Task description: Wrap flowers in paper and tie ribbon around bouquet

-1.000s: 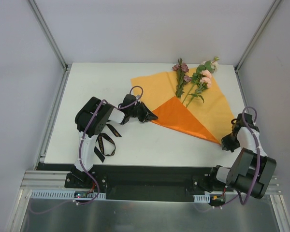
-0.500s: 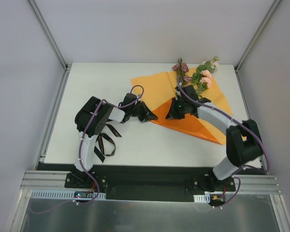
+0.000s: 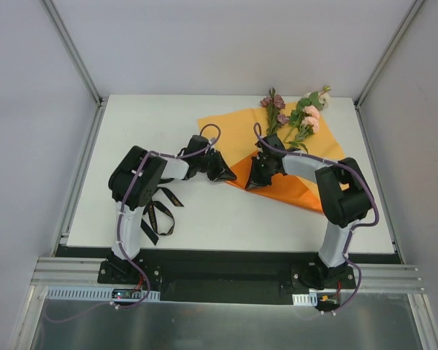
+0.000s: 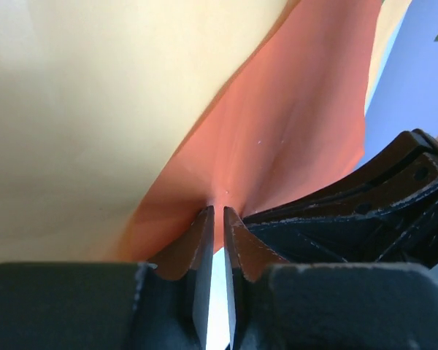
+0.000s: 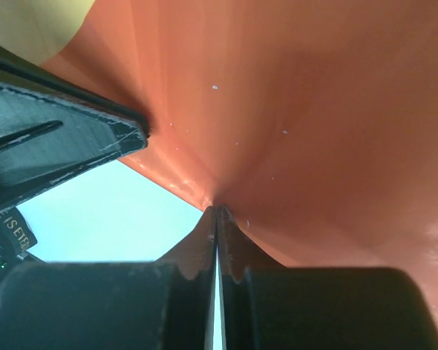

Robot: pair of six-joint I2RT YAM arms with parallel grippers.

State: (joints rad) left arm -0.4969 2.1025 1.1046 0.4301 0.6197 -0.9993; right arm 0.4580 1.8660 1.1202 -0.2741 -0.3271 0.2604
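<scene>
Right jaws pinched shut on the paper (image 3: 230,130) mid-frame, left jaws slightly open, left gripper (image 3: 224,170) and right gripper (image 3: 252,179) are wrapping; next, likely, drawing that fold over the flowers (image 3: 298,120) together.

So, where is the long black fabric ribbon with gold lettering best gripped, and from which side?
Take the black ribbon at its loose ends, toward the near edge of the white table, straight down from above. It lies low in loops, so probably no edge offers itself from the side.

Black-and-grey left arm (image 3: 135,179) and right arm (image 3: 339,195) carry looping purple cables (image 3: 119,219).
</scene>
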